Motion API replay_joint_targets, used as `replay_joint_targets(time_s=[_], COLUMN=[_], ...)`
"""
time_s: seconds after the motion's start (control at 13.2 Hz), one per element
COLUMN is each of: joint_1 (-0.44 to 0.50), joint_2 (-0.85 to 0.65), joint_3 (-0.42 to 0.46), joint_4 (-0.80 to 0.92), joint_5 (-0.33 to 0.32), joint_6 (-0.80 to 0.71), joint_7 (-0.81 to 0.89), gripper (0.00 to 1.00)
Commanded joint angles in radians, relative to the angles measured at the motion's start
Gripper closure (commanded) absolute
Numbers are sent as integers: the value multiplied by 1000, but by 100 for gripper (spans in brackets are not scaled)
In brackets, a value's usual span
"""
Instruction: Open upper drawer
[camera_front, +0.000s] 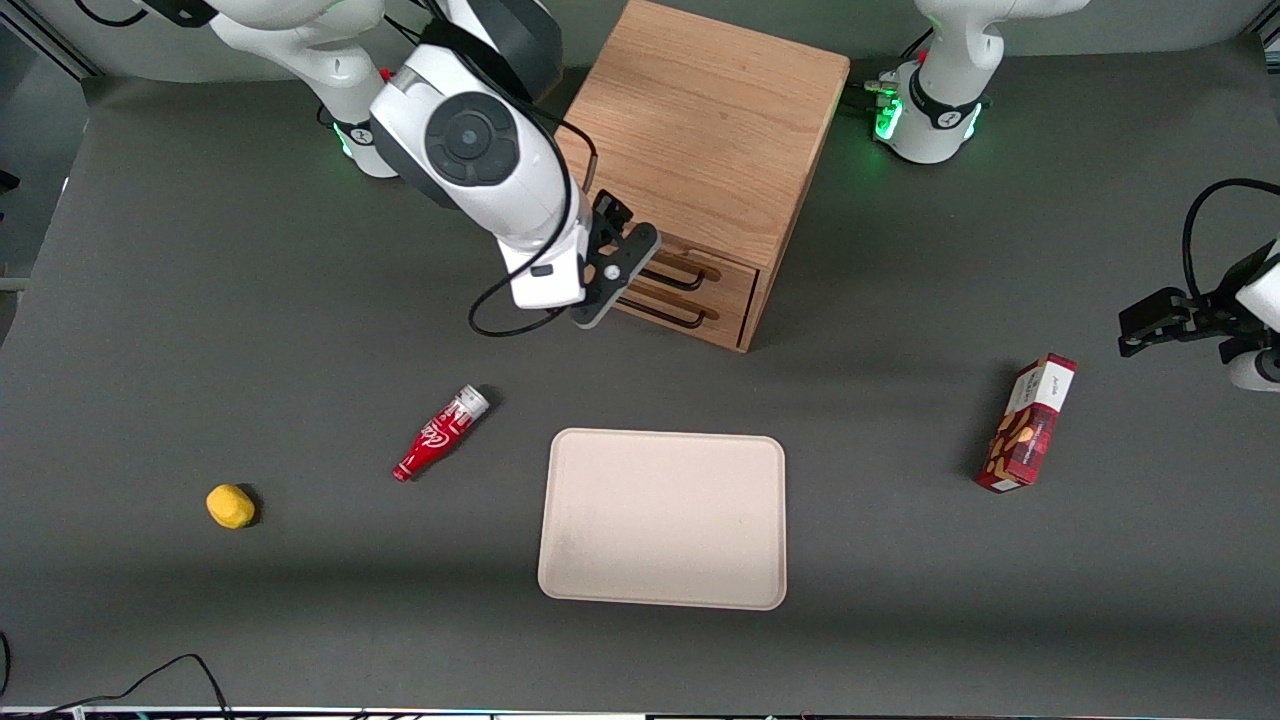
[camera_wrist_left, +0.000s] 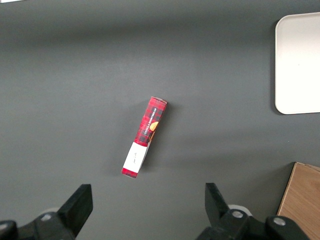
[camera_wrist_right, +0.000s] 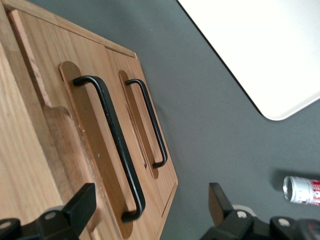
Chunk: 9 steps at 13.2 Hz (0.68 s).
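Drawers face you from the oak cabinet (camera_front: 705, 130), which stands at the bench's (camera_front: 200, 300) edge farthest from the front camera, about midway along it. Your target, the upper drawer (camera_wrist_right: 65, 150), is shut flush, its handle (camera_wrist_right: 112, 137) lying nearer the cabinet top than the lower handle (camera_wrist_right: 150, 122). Your end effector (camera_wrist_right: 150, 210) hovers just in front of that drawer front, fingers spread wide with nothing held, one finger (camera_wrist_right: 82, 205) close by the upper handle's end. That spread looks meant to let the bar pass between the fingers, so I judge you are lining up, not yet gripping. Tray (camera_front: 663, 518) and bottle (camera_front: 440, 433) lie nearer the camera, clear of the drawer's path.
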Motion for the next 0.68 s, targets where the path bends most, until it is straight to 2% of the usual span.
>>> replay_joint_targets(time_s=[0.0,0.61], joint_1=[29,49], joint_2=[45,74], joint_3=[6,4], joint_4=[31,-28], joint_5=[-47,-87], joint_6=[7,104], joint_7=[-24,-24], gripper=[0,0])
